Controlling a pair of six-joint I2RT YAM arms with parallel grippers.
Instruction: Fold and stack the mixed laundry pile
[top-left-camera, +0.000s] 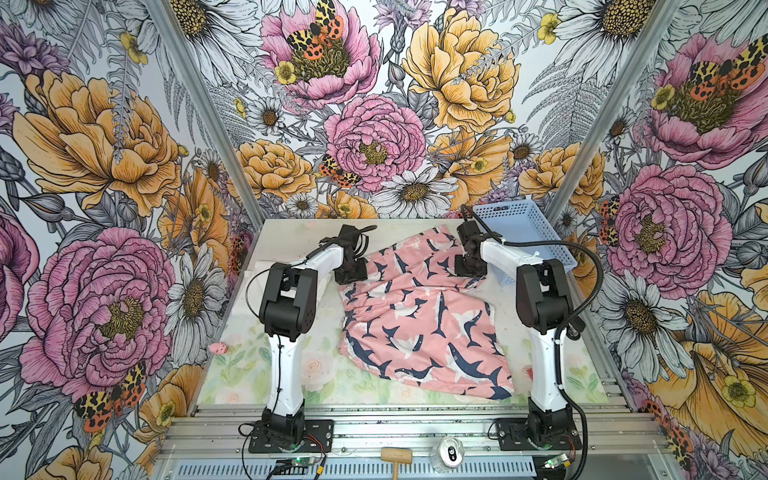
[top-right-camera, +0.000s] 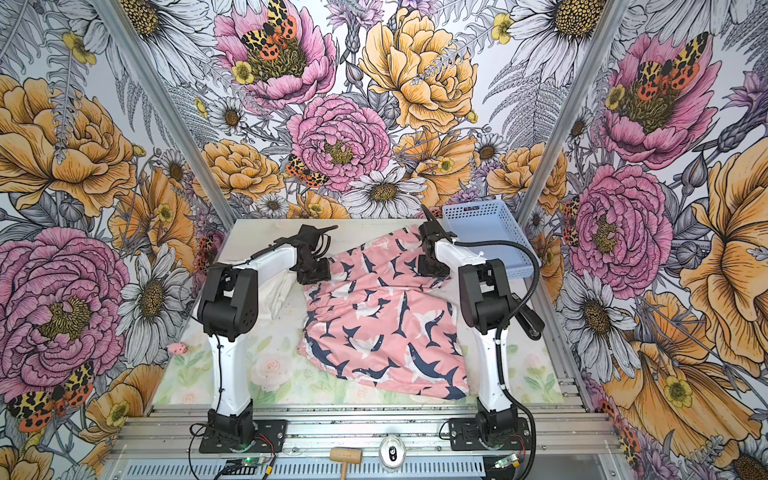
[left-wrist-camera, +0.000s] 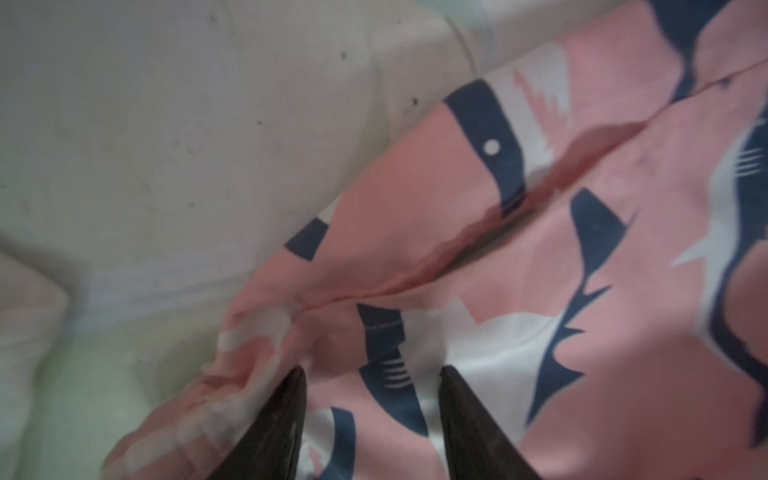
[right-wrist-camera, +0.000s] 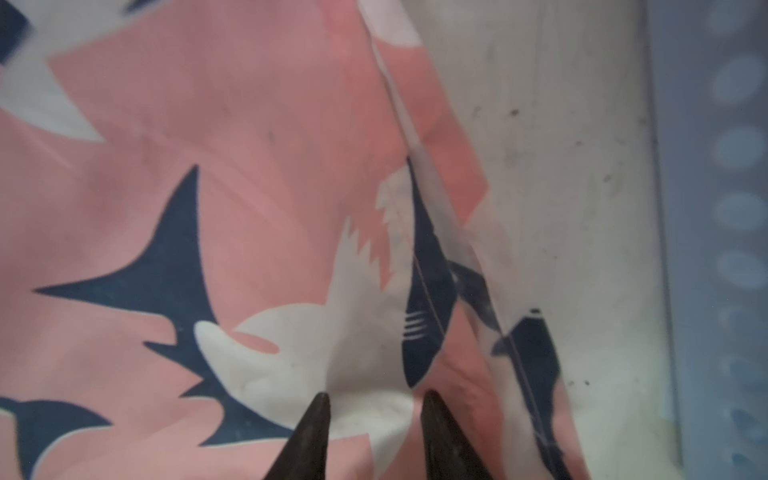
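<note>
Two robot arms are bending over a pink garment (top-left-camera: 419, 324) printed w/ navy & white sharks. It is lying spread and rumpled across the ctr & right of the table (top-left-camera: 249, 370), its narrower end reaching toward the back edge.

The left end effector (top-left-camera: 351, 270) is sitting low over the garment's far-left edge. In the left wrist view its fingers (left-wrist-camera: 286, 415) are standing well apart, w/ shark-print cloth lying flat in the gap & a bunched hem beside one tip.

The right end effector (top-left-camera: 469, 266) is sitting low over the far-right edge, just beside a light blue perforated basket (top-left-camera: 528, 232) in the table's back right corner. Its fingers (right-wrist-camera: 307, 436) are standing narrowly apart, tips against the cloth, which is puckering btwn them. Whether a fold is being pinched, I cannot tell.

A white T-shirt (top-right-camera: 276, 291) is lying at the table's left side, partly hidden behind the left arm & near the pink garment's edge. A small pink item (top-left-camera: 218, 348) is sitting by the table's left border. On the metal frame up front, a wooden mallet (top-left-camera: 397, 457) & a drink can (top-left-camera: 451, 453) are lying side by side.
</note>
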